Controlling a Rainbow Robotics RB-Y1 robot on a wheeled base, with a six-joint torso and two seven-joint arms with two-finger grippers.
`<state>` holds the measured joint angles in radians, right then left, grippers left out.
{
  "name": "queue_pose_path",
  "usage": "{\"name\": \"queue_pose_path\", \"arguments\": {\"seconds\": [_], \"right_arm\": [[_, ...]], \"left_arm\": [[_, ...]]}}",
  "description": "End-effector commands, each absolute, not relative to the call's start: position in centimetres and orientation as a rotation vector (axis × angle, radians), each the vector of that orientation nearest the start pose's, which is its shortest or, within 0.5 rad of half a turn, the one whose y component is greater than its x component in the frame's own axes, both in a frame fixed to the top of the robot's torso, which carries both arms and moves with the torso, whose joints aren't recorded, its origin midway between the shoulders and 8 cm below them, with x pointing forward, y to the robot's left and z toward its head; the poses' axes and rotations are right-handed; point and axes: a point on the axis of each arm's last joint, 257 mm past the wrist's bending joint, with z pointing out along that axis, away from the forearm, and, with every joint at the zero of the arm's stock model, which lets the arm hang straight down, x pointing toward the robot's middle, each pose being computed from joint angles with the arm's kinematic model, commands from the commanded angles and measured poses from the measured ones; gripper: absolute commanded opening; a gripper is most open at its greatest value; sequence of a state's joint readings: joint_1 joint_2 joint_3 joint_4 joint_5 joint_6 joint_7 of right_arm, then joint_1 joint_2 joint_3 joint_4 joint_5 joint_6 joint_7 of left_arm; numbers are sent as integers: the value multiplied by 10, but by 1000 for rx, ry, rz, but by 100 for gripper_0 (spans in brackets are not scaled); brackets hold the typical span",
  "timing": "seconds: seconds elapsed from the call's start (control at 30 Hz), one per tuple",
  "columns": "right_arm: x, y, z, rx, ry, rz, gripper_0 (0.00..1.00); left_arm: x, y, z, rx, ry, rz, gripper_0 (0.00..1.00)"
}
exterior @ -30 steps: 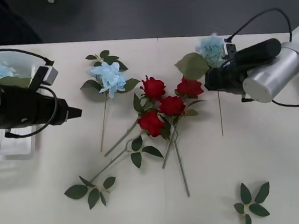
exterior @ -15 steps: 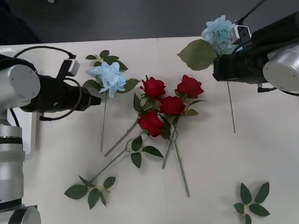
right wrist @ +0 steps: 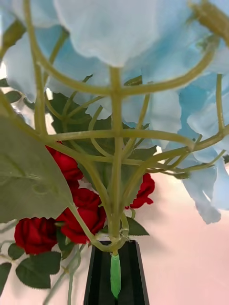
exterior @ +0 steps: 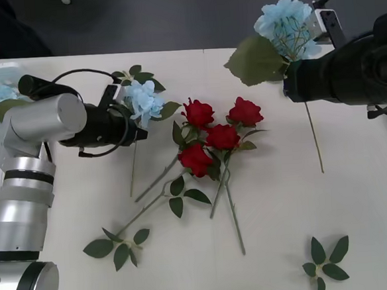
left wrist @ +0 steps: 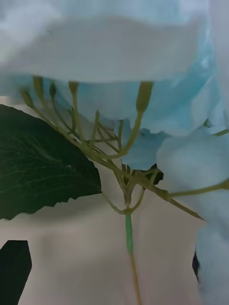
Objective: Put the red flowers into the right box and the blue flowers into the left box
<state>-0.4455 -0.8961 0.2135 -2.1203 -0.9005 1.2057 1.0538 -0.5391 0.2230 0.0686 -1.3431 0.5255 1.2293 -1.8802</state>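
Above the beige table (exterior: pixel 358 213), right fingers (right wrist: pixel 116 276) pinch a blue flower (exterior: pixel 284 22) upright, stem hanging down.

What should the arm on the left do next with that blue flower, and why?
Probably close the left tool on the stem. Its fingers stand open on either side, just under the blue flower, which lies on the table.

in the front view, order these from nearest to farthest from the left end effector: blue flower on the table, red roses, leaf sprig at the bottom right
1. The blue flower, right at the left end effector, toward the table's far side.
2. The red roses, clustered mid-table, to its right.
3. The leaf sprig, near the table's front right corner.
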Motion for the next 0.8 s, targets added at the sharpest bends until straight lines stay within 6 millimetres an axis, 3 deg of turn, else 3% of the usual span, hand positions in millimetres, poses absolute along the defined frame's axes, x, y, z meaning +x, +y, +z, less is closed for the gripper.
{"name": "queue_pose_path", "arguments": {"seconds": [0.03,0.33,0.37,0.43,0.47,0.5,0.57,0.8], "right_arm": [[473,-163,-84,-526,2127,332,0],[450,-128,-81,-771,1963,344,0],[447,-124,-79,-794,1932,353,0],[443,-116,-76,-812,1888,391,0],[439,-108,-70,-826,1844,422,0],[436,-103,-67,-840,1812,441,0],[430,-96,-63,-873,1766,454,0],[413,-82,-55,-943,1641,489,0]], "left_arm": [[584,152,-264,480,2346,-276,100],[587,131,-273,500,2329,-256,100],[586,130,-274,505,2330,-250,88],[586,128,-274,510,2329,-249,45],[586,128,-275,511,2329,-245,19],[586,127,-275,515,2329,-245,12],[585,126,-275,522,2328,-241,1],[586,125,-275,539,2323,-231,0]]}}
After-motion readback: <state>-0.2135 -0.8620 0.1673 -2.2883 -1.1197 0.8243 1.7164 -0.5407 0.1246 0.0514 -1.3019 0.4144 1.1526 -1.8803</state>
